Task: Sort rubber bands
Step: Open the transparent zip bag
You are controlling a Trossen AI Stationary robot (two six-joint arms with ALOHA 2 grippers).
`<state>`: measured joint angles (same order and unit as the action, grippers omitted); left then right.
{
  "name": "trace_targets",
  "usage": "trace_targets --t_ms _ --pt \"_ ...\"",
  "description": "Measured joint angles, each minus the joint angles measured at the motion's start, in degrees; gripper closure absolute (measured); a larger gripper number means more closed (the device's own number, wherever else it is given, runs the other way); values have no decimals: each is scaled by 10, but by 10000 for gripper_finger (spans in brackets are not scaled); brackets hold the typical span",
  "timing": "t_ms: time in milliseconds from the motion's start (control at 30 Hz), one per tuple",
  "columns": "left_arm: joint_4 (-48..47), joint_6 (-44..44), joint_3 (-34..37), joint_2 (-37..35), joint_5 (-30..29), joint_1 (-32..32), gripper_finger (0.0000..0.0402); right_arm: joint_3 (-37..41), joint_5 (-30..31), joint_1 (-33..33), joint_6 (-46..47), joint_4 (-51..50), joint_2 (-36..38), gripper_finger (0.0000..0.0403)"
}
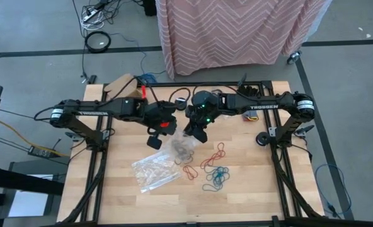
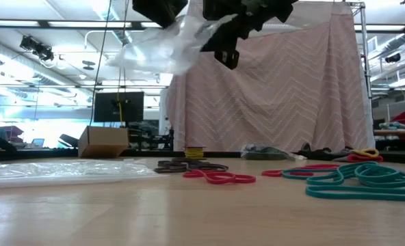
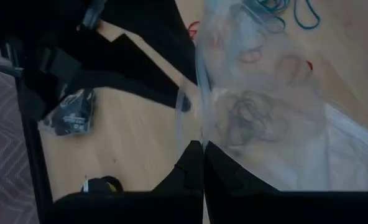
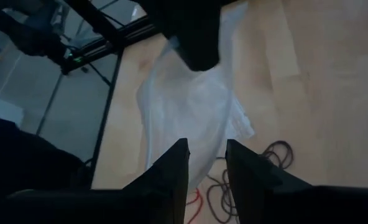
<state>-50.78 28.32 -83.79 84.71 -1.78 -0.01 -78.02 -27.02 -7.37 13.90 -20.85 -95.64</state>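
A clear plastic bag [image 3: 265, 118] is being pinched at its edge by the closed left gripper [image 3: 202, 163] and held up above the desk [image 1: 243, 189]. The right gripper [image 4: 206, 163] is being held partly open just beside that bag, gripping nothing. Dark rubber bands [image 1: 184, 150] are lying on the desk under the bag, with red rubber bands [image 1: 210, 157] and teal rubber bands [image 1: 216, 178] beyond them. A second bag [image 1: 154, 171] is lying flat near the dark rubber bands.

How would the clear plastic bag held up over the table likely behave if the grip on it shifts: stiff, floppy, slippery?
Probably floppy: the clear plastic bag sags in crumpled folds from the shut left gripper. Likely very light, since a pinch at one edge holds it clear of the table. Its glossy film may be slippery, so the edge could slide out.
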Motion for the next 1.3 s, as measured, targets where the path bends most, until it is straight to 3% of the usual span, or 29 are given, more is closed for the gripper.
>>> trace_targets --t_ms 233,467,567,900,1300 --pt "-2 0 6 1 -1 0 401 0 -11 7 -2 25 0 394" --pt "0 -1 8 1 2 -8 401 0 98 -2 9 -13 0 402" --pt "1 -1 8 1 31 -11 401 0 144 -10 19 -11 0 402" --pt "-22 0 8 34 89 -13 401 0 204 -17 45 7 0 403" --pt "-26 -2 8 46 107 -18 401 0 268 -20 60 2 0 403"
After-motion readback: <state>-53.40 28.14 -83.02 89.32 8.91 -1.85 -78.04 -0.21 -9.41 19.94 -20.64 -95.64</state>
